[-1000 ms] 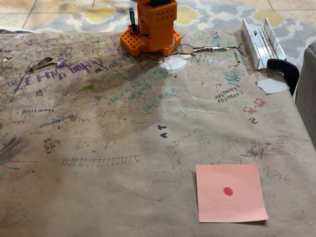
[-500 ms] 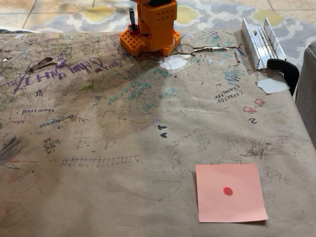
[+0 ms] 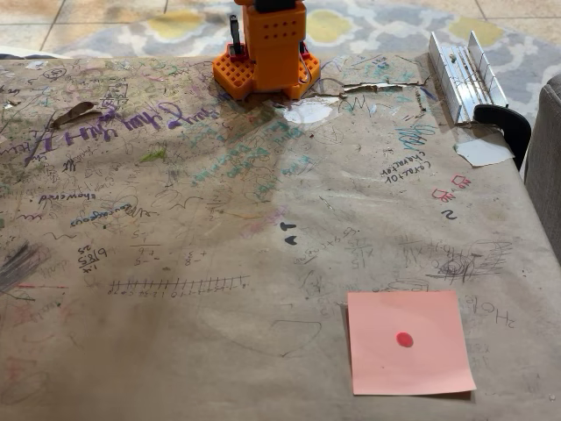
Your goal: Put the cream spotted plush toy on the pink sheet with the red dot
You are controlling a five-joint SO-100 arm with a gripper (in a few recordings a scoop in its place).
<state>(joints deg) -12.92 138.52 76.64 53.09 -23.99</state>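
The pink sheet with the red dot (image 3: 409, 343) lies flat on the scribbled brown table paper at the front right. Its red dot (image 3: 404, 338) is bare, with nothing on the sheet. The cream spotted plush toy is out of view. The orange base of my arm (image 3: 267, 54) stands at the back edge of the table, left of centre, and its upper part runs off the top of the picture.
A metal rail (image 3: 465, 72) and a black clamp (image 3: 505, 123) sit at the back right, with a white paper scrap (image 3: 482, 151) beside them. A white patch (image 3: 307, 111) lies just in front of the arm's base. A grey object (image 3: 548, 175) borders the right edge.
The arm's base has turned slightly, and the broad shadow over the left and middle of the table has faded. The pink sheet has not moved.
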